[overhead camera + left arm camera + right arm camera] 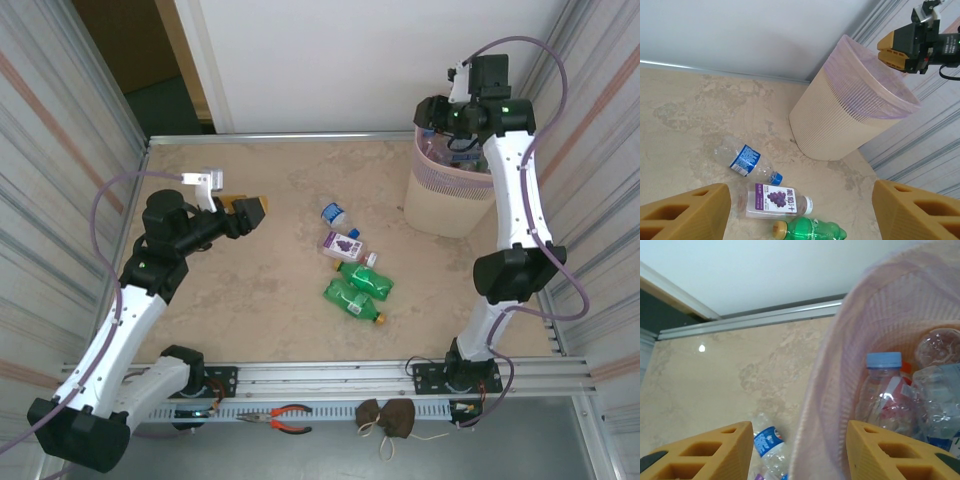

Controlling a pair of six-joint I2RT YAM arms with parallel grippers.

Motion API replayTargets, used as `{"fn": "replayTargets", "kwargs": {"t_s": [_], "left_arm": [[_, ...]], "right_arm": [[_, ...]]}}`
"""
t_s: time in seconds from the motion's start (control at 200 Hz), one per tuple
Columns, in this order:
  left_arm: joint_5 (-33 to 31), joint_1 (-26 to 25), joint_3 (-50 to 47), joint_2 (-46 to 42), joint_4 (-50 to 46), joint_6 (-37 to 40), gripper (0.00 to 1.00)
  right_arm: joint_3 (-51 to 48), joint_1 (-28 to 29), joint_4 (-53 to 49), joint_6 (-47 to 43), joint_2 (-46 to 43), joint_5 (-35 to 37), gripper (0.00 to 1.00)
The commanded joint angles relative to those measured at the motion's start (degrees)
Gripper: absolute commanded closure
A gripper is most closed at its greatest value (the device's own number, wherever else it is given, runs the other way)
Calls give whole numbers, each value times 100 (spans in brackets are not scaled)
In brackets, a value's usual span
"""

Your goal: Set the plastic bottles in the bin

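On the table's middle lie a clear bottle with a blue label, a grape-label bottle and two green bottles. The pale-pink bin stands at the back right. My left gripper hovers open, left of the bottles. In the left wrist view, the left gripper frames the blue-label bottle, the grape bottle and a green bottle. My right gripper hangs open over the bin's rim, empty; several bottles lie inside the bin.
Corrugated metal walls close in both sides and a white wall stands at the back. A metal rail runs along the near edge. Orange-handled pliers and a brown pouch lie below it.
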Motion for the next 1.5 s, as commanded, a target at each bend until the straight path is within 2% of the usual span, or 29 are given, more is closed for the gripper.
{"fn": "replayTargets", "kwargs": {"t_s": [0.0,0.366,0.676,0.877,1.207,1.363,1.493], "left_arm": [[107,54,-48,27,189,-92,25],[150,54,-49,68,180,-119,26],[162,57,-31,13,94,-119,26],[127,51,-14,-97,-17,-97,25],[74,65,-30,-272,-204,-68,25],[49,67,-32,-328,-241,-84,26],[28,63,-49,-364,-265,-84,25]], "right_arm": [[-184,209,-105,-218,-479,195,50],[-1060,1438,-89,-772,-783,714,50],[-1564,2216,99,-1205,-207,1238,49],[-1534,2459,294,-1360,536,1411,47],[-1186,2618,613,-1494,1860,1212,41],[-940,2649,657,-1527,2333,1143,34],[-827,2658,684,-1545,2646,1089,33]]}}
